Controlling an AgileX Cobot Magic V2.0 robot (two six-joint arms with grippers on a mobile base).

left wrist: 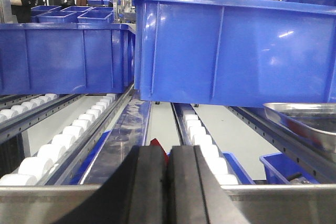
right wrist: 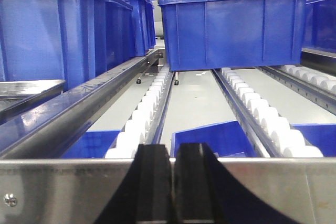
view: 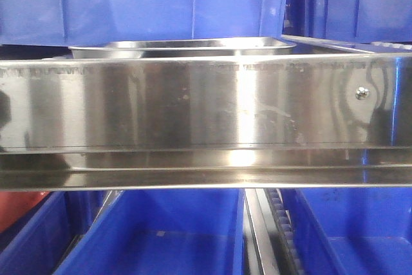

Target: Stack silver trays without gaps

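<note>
A silver tray [view: 187, 46] sits on the shelf just behind the long steel rail [view: 206, 104], under a blue bin; only its rim and upper side show. In the left wrist view a silver tray [left wrist: 307, 119] lies at the right edge, well to the right of my left gripper [left wrist: 168, 153]. That gripper is shut with nothing between its black fingers. In the right wrist view a tray's rim [right wrist: 26, 90] shows at the far left. My right gripper [right wrist: 172, 153] is shut and empty, at the rail. Neither gripper shows in the front view.
Blue bins [left wrist: 231, 51] [right wrist: 231, 22] stand on the roller lanes ahead of both grippers, with more [left wrist: 63, 59] [right wrist: 47, 30] to the left. White rollers [left wrist: 63, 142] [right wrist: 144, 121] line the lanes. Open blue bins [view: 161, 236] lie on the level below. A red scrap [left wrist: 156, 143] shows beyond the left fingertips.
</note>
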